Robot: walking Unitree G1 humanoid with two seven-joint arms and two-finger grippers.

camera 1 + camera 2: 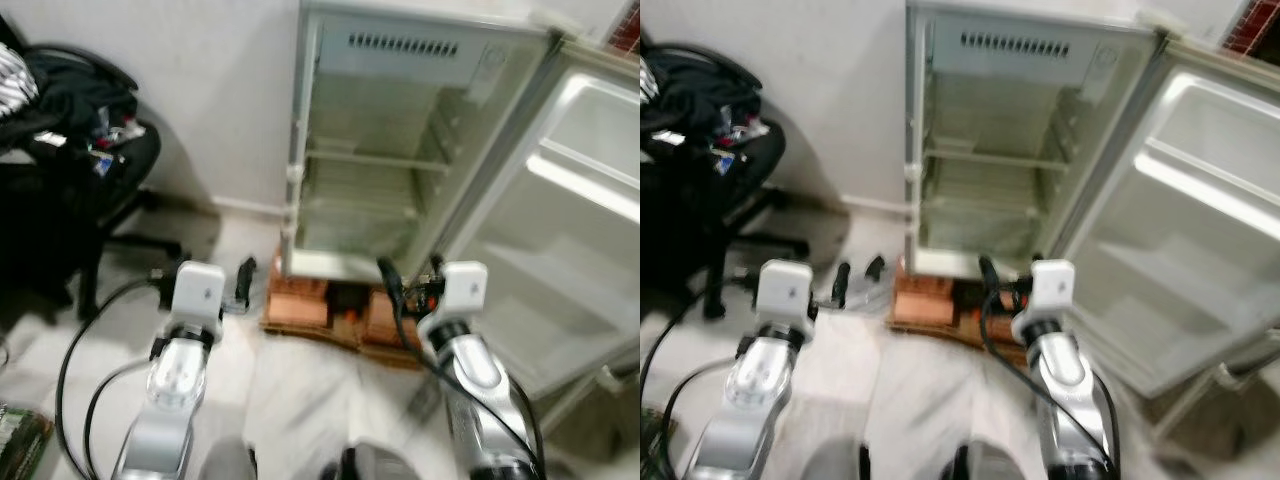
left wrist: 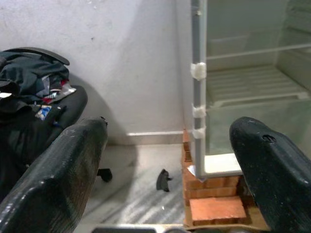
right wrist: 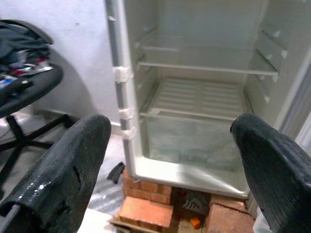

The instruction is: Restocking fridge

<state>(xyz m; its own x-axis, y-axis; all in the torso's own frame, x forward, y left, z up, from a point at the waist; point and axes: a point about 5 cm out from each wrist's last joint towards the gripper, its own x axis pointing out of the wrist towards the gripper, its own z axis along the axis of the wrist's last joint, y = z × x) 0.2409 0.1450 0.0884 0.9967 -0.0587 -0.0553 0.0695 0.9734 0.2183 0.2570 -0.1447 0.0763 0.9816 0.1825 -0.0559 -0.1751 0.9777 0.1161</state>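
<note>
A small fridge stands open on a stack of bricks, its door swung wide beyond the right gripper. Both grippers are raised low in front of it; the left gripper hangs just short of the bricks, its jaws seemingly parted, though blur makes this unsure. Well out past the left gripper's outer jaw sits an office chair piled with clothes.

Fridge: small, white, stood upright in the upper middle of the frame, on red bricks.
Door: swung wide open, at the right of the frame.
Shelves: bare and pale inside.
</note>
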